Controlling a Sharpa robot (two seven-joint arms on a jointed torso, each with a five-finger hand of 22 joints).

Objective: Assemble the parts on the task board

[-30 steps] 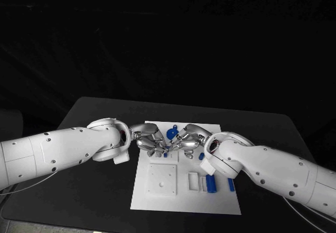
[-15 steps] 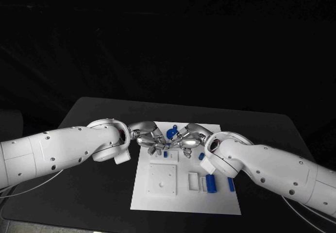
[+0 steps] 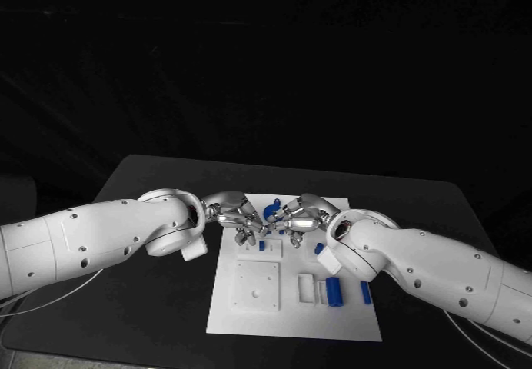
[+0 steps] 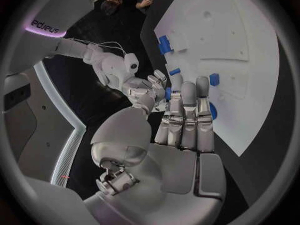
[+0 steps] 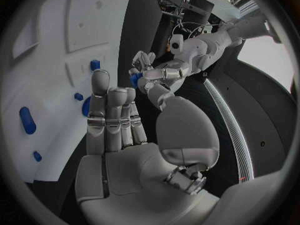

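While pinched between left hand (image 3: 237, 221) and right hand (image 3: 293, 219), seems light, rigid, slippery: blue part (image 3: 271, 208), best nipped at edges.

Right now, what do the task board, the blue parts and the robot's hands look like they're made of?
Task board: likely matte white plastic; flat, even, no glare. Blue parts, such as the cylinder: probably smooth moulded plastic, uniform colour. Left hand and right hand: silvery metal or metallic-coated, with bright highlights; which one cannot be told.
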